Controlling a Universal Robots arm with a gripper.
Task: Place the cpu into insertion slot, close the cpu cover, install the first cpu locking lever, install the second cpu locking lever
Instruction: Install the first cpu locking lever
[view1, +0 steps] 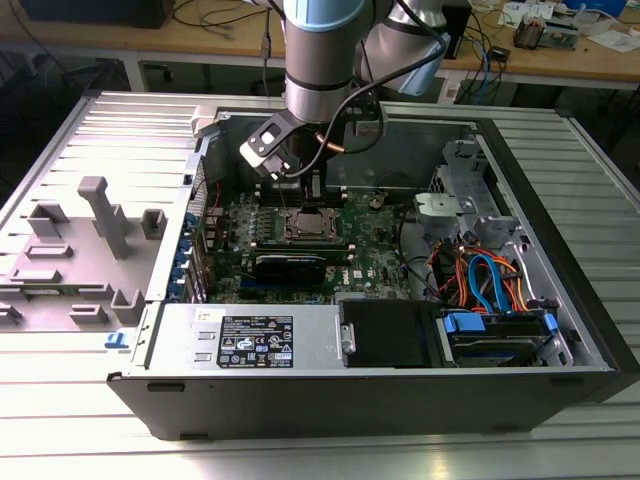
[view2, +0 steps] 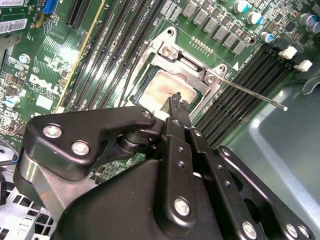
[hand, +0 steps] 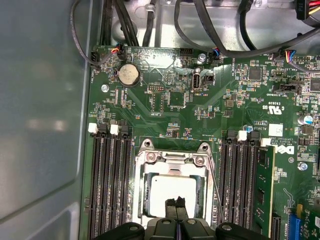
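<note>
1. As the cpu lies flat inside the slot, near the middle of the board, the first step reads as done.
2. The cover appears folded down around the cpu, whose top shows through the cut-out. Whether the cover sits fully home cannot be told.
3. The hand has its fingers pressed together and pinches nothing. In both wrist views its tips are over the cpu's edge nearest the hand, at or just above the surface. Contact cannot be confirmed.
4. One lever is judged unlatched. The thin rod runs from a corner of the slot out over the memory slots, and its end is free. The other lever's state cannot be told.
5. Step in hand, as judged: closing the cover, with at least one lever not yet installed.
6. This calls for light, straight pressure from the narrow tips. A sideways slip would scrape the cpu top or catch the cover's inner edge.
7. Open room:
   - Banks of memory slots hem the slot on two sides.
   - The free lever crosses one bank, so travel toward that side is restricted.
   - The case panel lies beyond that same bank, well apart from the slot.
   - Nothing stands over the slot but the hand itself.
</note>
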